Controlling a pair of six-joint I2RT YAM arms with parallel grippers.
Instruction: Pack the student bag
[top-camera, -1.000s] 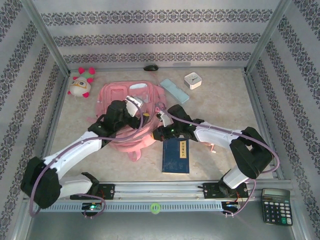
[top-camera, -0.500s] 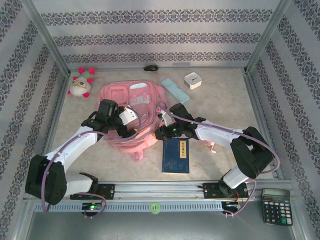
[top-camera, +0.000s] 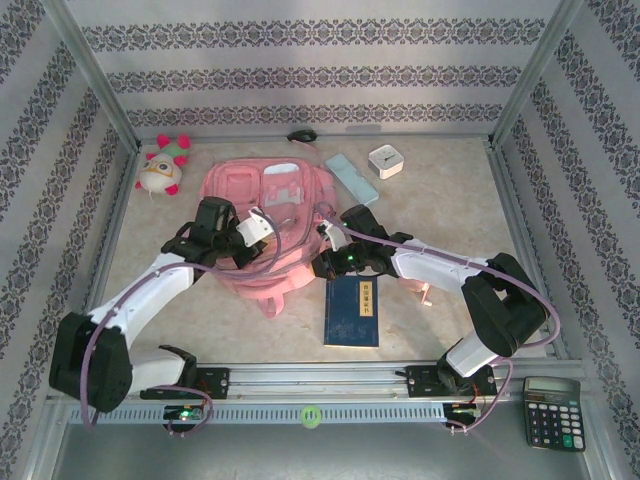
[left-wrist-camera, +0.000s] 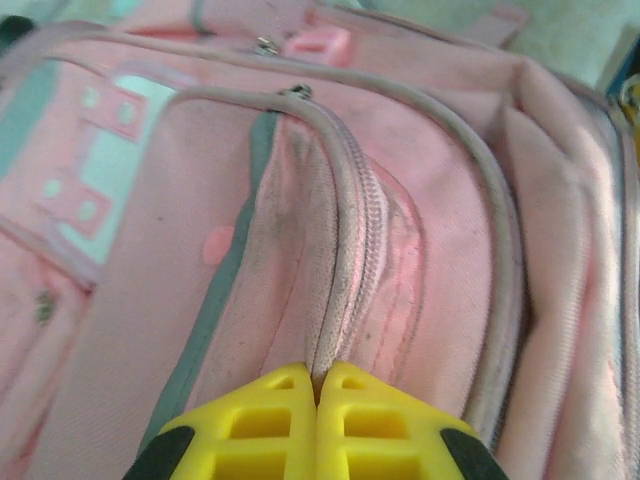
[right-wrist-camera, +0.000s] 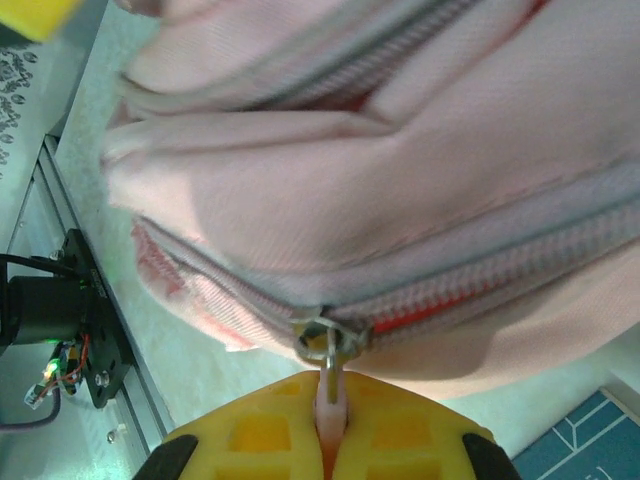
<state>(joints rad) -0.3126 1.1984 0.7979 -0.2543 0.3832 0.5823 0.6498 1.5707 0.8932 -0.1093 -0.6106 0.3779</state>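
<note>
Grip check

Large pink fabric student bag (top-camera: 262, 190) lies flat on the beige tabletop (top-camera: 450, 220). Left gripper (left-wrist-camera: 318, 385) clamped tight on a zipper seam fold of the bag's front pocket. Right gripper (right-wrist-camera: 330, 382) clenched on the pink zipper pull tab (right-wrist-camera: 327, 405) at the bag's right edge. Dark blue rectangular book (top-camera: 352, 310) lies just beside the bag's near right corner.

Pink student bag (top-camera: 240, 188), dark blue book (top-camera: 352, 312), white clock (top-camera: 385, 161), grey floral-striped walls (top-camera: 300, 75)
</note>
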